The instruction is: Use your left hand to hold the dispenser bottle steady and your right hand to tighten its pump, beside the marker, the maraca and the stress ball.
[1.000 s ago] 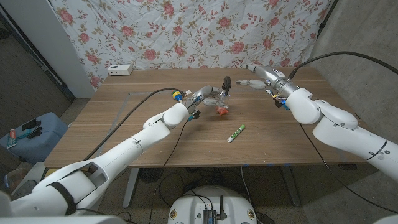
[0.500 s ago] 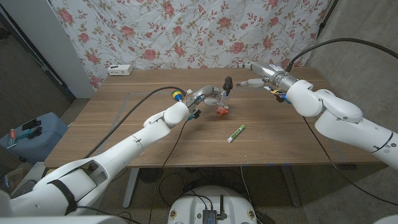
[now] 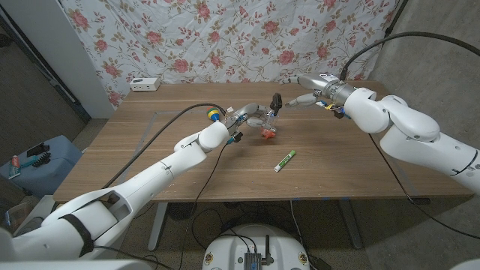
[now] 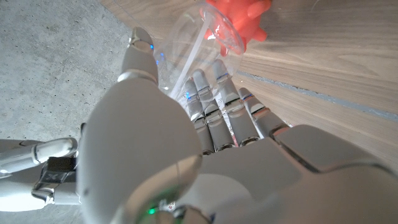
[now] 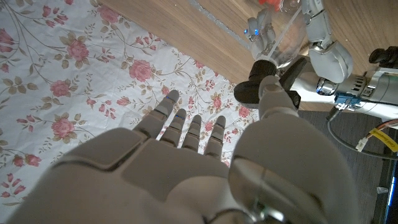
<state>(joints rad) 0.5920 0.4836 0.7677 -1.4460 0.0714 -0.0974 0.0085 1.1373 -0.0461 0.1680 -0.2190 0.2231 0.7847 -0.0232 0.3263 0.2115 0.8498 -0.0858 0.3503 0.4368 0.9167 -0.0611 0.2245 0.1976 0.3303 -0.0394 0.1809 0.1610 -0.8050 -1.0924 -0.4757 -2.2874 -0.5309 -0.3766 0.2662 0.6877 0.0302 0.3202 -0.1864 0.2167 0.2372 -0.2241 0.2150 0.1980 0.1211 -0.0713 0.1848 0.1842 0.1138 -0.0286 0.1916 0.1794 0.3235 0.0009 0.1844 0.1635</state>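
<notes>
My left hand (image 3: 249,116) grips a clear dispenser bottle (image 3: 267,118) near the table's middle, holding it tilted; its fingers (image 4: 217,99) wrap the clear body (image 4: 189,43). The black pump (image 3: 275,100) tops the bottle. My right hand (image 3: 306,96) hovers just right of the pump with its fingers apart and nothing in them; its thumb (image 5: 277,102) lies close beside the pump (image 5: 250,88). A red spiky stress ball (image 3: 268,134) sits under the bottle. The green-and-white marker (image 3: 284,160) lies nearer the front. The colourful maraca (image 3: 214,114) rests behind my left wrist.
A white power strip (image 3: 145,84) lies at the table's back left corner. A floral cloth (image 3: 247,37) hangs behind the table. A black cable (image 3: 161,131) runs along my left arm. Bare wood (image 3: 352,161) spreads right of the marker.
My right hand has barely moved and is still just beside the pump. The left hand and bottle have stayed put.
</notes>
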